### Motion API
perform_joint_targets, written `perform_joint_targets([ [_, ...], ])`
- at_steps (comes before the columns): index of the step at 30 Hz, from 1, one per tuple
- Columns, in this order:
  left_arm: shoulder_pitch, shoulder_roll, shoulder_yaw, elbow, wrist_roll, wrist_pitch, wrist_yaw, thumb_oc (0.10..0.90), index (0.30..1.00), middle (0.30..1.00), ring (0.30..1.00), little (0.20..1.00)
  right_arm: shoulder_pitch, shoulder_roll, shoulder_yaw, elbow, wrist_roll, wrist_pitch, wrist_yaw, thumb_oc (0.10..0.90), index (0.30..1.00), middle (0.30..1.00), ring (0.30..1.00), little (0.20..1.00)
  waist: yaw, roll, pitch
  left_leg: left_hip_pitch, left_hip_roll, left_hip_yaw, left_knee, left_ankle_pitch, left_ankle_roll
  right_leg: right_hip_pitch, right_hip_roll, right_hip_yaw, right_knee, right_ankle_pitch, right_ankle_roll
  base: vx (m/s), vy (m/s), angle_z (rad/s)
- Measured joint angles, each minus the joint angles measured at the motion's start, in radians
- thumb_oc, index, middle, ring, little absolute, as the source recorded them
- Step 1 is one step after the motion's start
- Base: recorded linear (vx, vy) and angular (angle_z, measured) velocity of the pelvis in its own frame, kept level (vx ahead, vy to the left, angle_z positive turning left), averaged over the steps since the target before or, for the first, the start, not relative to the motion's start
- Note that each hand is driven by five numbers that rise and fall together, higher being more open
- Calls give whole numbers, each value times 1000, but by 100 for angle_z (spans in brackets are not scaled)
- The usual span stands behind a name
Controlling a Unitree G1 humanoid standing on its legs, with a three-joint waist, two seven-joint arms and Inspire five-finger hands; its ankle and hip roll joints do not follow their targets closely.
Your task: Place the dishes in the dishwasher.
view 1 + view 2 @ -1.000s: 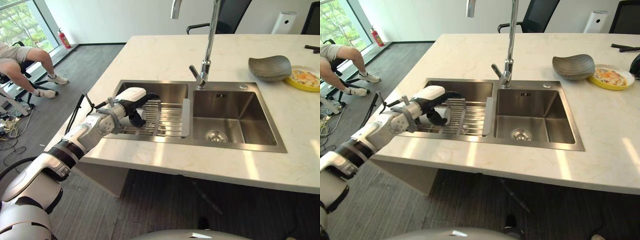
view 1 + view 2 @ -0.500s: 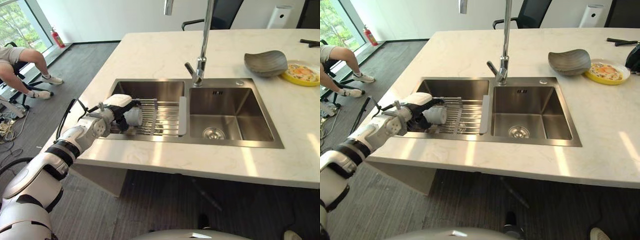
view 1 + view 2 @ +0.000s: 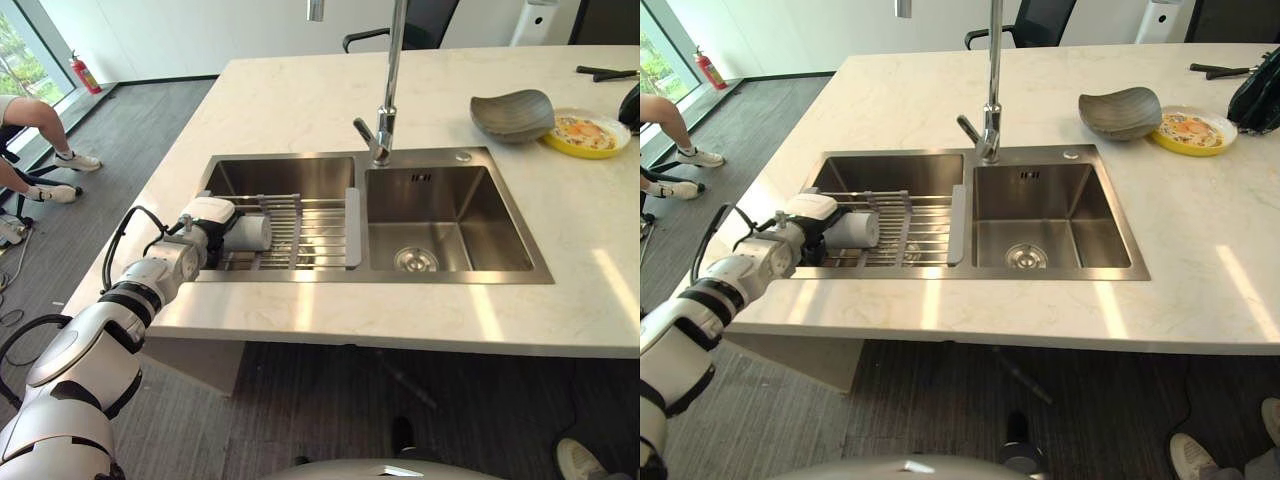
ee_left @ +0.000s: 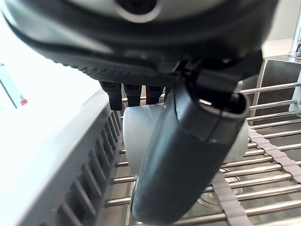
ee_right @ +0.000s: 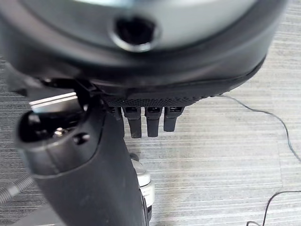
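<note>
the left hand (image 3: 208, 222) reaches over the near-left rim of the double sink (image 3: 300, 278), its fingers and thumb spread open at a pale grey cup (image 3: 250, 233) that lies on its side. the cup rests on the wire drying rack (image 3: 315, 230) spanning the left basin, just past the hand's fingertips. beyond the rack, further from the hand, the right basin (image 3: 450, 225) holds nothing but its drain (image 3: 414, 259). well away across the counter (image 3: 300, 110) sit a dark grey bowl (image 3: 511, 114) and, touching it, a yellow plate (image 3: 587, 132) with food on it. the right hand (image 5: 94, 160) hangs over grey floor (image 5: 225, 155), fingers relaxed, holding nothing.
</note>
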Motion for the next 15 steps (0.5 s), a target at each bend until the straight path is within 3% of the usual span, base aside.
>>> perform_joint_targets([
  [12,-68,-85,-25,134,-1,12,7,800,900,900,900,900,-15,1,0,0,7,1,-17,800,900,900,900,900,-22,6,7,-1,-6,29,-1,-3,4,-18,-1,26,1,6,4,-13,26,-7],
  [13,-74,-96,-26,160,-1,15,8,590,585,585,585,585,-15,-1,0,1,11,1,-17,800,900,900,900,900,-30,9,9,-1,-9,32,-2,-4,5,-20,-3,31,1,6,5,-3,19,-9],
  [15,-84,-100,-26,176,-1,20,7,511,467,467,467,467,-16,-1,0,2,28,4,-17,800,900,900,900,900,-29,12,10,-1,-9,40,-3,-5,7,-24,-3,40,1,8,7,-6,12,-11],
])
